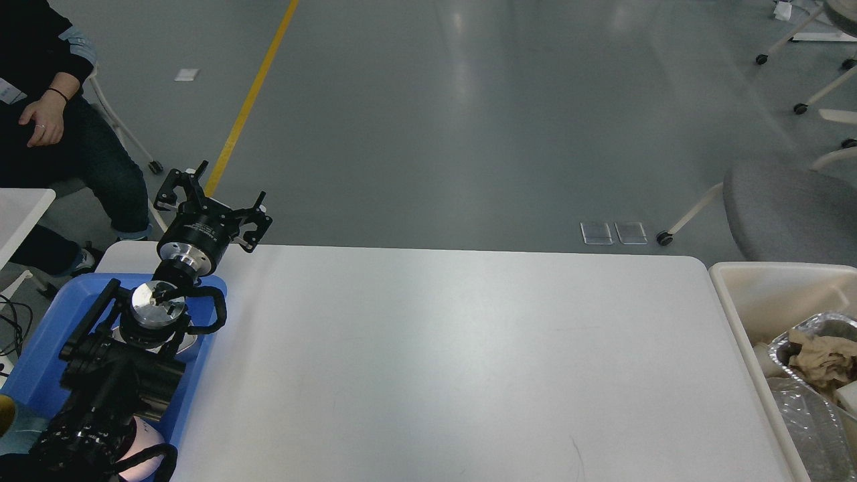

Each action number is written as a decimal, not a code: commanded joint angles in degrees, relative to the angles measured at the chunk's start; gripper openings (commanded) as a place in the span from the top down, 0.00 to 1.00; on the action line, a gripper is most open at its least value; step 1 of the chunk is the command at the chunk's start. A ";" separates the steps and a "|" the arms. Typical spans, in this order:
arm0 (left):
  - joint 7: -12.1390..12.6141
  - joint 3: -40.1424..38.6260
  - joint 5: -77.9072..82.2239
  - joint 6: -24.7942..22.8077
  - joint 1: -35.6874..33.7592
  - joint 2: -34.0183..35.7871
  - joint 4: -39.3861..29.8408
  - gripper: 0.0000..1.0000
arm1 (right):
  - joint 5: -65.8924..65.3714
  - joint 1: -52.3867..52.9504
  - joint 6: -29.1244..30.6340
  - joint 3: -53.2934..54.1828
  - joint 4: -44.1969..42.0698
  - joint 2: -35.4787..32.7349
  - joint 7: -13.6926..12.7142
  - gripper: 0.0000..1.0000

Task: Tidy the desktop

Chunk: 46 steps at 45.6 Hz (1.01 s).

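The desktop (455,355) is a large white tabletop with rounded corners and fills the lower middle of the head view. No loose item lies on its bare surface. My left gripper (209,202) is open and empty, raised above the table's far left corner, just beyond the blue tray (47,335). My left arm stretches over that tray. My right gripper is out of view.
A cream-coloured bin (756,294) stands at the table's right edge, holding a foil tray (813,328) with crumpled brown paper (823,351). A seated person (60,134) is at the far left. A grey chair (790,207) stands behind the bin.
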 commanded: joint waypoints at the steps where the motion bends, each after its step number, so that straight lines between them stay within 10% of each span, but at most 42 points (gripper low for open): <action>1: 0.19 0.11 0.08 0.08 -0.40 0.01 0.00 0.03 | 0.01 0.71 -1.90 0.22 0.56 -0.25 -0.09 0.00; 19: 0.28 0.37 0.08 0.00 -1.63 2.03 0.00 0.03 | 0.71 24.60 0.29 0.48 2.49 -4.74 -0.44 0.00; 30: 0.37 0.37 0.08 -0.62 -2.77 4.22 0.09 0.03 | 13.36 28.92 16.55 3.99 7.15 8.26 0.18 0.00; 46: 0.28 0.37 -0.44 -1.76 -2.59 4.23 0.70 0.03 | 18.29 26.73 29.56 14.37 6.98 29.01 8.87 0.00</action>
